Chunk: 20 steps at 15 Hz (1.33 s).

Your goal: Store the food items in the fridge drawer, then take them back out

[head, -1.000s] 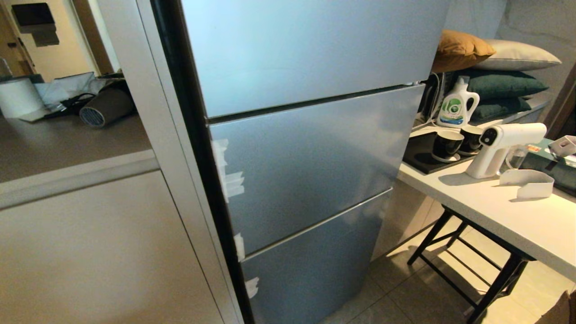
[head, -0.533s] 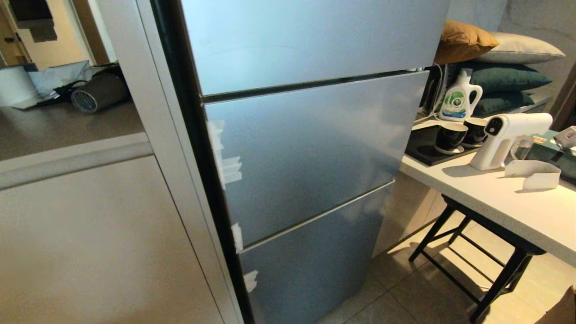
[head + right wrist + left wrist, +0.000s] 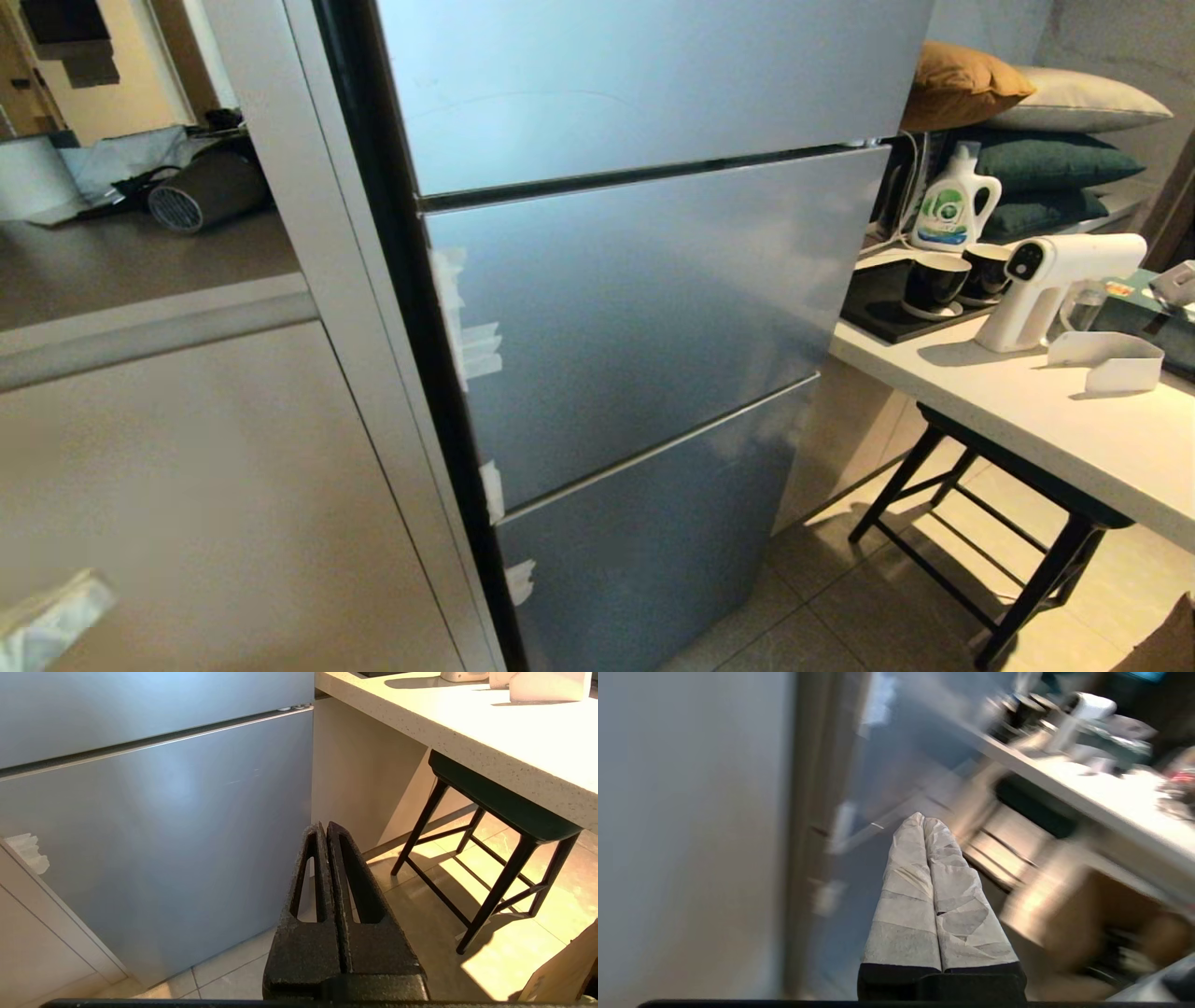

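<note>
Left gripper [image 3: 47, 621] has entered view, blurred; fridge drawer [image 3: 644, 523] closed.

The fridge drawer shows only as a flat silver-grey lower fridge panel [image 3: 644, 532], pushed fully shut and flush beneath the middle panel, a thin seam running between them (small white tape scraps mark its left edge). It reaches down to the tiled floor. Neither potato nor pepper is visible.
</note>
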{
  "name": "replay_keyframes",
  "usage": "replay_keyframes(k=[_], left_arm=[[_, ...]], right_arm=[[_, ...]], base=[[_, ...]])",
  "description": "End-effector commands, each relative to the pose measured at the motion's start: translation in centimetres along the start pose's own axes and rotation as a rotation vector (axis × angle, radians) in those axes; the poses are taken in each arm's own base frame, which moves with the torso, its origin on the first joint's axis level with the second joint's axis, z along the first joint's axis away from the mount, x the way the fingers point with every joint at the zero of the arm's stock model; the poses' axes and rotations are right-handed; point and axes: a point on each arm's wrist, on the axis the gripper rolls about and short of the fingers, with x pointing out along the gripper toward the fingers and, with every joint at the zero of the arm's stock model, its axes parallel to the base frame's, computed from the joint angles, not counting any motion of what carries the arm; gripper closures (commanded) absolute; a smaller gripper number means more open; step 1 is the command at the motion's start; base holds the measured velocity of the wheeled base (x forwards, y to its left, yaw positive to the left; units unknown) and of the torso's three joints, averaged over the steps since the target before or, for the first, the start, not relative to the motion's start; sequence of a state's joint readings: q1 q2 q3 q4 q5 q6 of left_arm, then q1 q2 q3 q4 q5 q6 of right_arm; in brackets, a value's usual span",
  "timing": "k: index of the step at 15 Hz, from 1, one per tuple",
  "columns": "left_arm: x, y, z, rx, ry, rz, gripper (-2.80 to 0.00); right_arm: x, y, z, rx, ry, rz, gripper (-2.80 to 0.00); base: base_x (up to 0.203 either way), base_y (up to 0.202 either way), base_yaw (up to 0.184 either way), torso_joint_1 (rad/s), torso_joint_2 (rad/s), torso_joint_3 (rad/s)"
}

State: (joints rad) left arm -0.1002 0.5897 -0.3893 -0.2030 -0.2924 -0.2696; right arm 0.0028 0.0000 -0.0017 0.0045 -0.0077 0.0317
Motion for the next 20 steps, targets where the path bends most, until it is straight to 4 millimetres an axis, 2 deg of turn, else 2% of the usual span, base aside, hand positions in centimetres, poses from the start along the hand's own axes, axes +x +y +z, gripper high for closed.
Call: replay_keyframes(k=[1, 4, 6, 7, 10, 14, 20], left_arm=[[8.5, 2.2, -0.1, -0.101, 0.21, -0.004, 0.0], [15.8, 3.7, -0.1, -0.122, 0.215, 0.006, 0.0], [19.3, 4.0, 1.3, -0.045, 0.102, 0.066, 0.0], [19.9, 4.0, 1.9, 0.002, 0.057, 0.094, 0.0], [20.2, 4.3, 2.1, 0.043, 0.034, 0.163, 0.0], [21.9, 4.3, 2.4, 0.041, 0.027, 0.155, 0.0], [24.0, 2.2, 2.7, 0.045, 0.02, 0.067, 0.0]], right_arm=[[0.0, 0.0, 0.0, 0.0, 0.002, 0.0, 0.0], [0.0, 0.0, 0.0, 0.002, 0.002, 0.0, 0.0], [0.0, 0.0, 0.0, 0.002, 0.002, 0.0, 0.0], [0.0, 0.0, 0.0, 0.002, 0.002, 0.0, 0.0], [0.0, 0.0, 0.0, 0.004, 0.002, 0.0, 0.0], [0.0, 0.0, 0.0, 0.004, 0.002, 0.0, 0.0], [0.0, 0.0, 0.0, 0.005, 0.002, -0.001, 0.0]], base=[[0.0, 0.0, 0.0, 0.0, 0.0, 0.0], [0.0, 0.0, 0.0, 0.0, 0.0, 0.0], [0.0, 0.0, 0.0, 0.0, 0.0, 0.0], [0.0, 0.0, 0.0, 0.0, 0.0, 0.0], [0.0, 0.0, 0.0, 0.0, 0.0, 0.0], [0.0, 0.0, 0.0, 0.0, 0.0, 0.0], [0.0, 0.0, 0.0, 0.0, 0.0, 0.0]])
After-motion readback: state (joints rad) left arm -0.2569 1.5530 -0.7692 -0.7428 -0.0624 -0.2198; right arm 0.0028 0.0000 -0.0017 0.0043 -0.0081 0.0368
